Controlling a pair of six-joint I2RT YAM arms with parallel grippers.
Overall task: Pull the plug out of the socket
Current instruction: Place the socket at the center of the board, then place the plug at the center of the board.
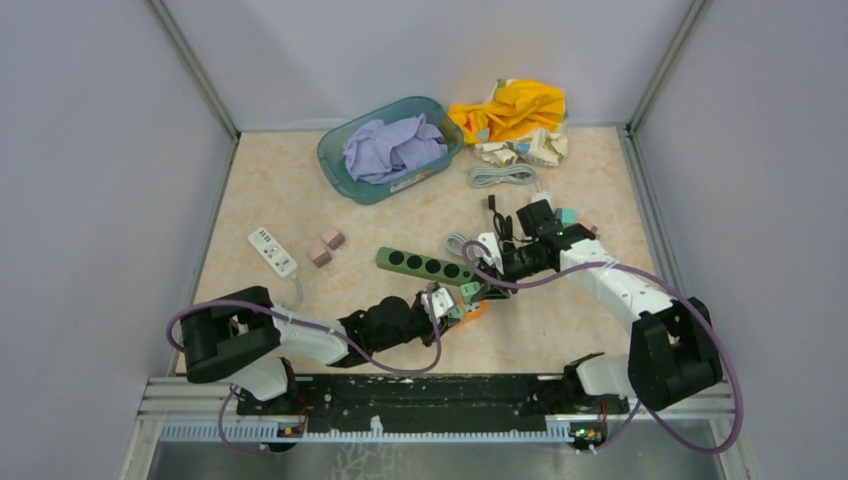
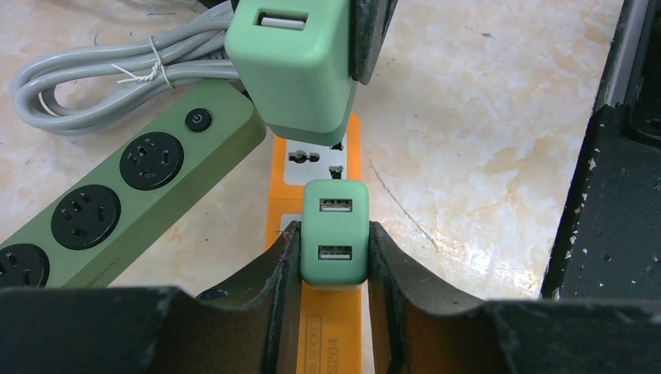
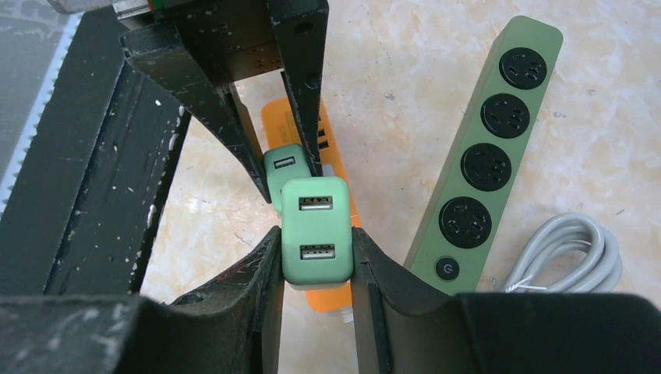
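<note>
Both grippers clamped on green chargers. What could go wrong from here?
Left gripper anchors the orange power strip only through its own USB charger; a hard pull might unseat that one.
Right gripper, shut on the second charger, sits close to the left fingers; they might clash.

**A:** Where does the top view sit?

**B:** High up, behind the left arm [image 1: 300, 340] and right arm [image 1: 620, 285]. It looks down over the whole table [image 1: 280, 190], with the near edge at the bottom and the far corners at the top.

**A:** The left wrist view?

**B:** Very close, just behind its own fingers [image 2: 277, 296]. It faces along the orange strip [image 2: 335, 327] toward the right arm.

**A:** And the right wrist?

**B:** Equally close, facing the opposite way, toward the left arm.

**A:** What do they share?

**B:** Both wrist views hold the orange strip, green strip [image 2: 117, 202], left plug [image 2: 334, 230] and right plug [image 2: 292, 70]. The top view shows that patch small, near the table's middle.
</note>
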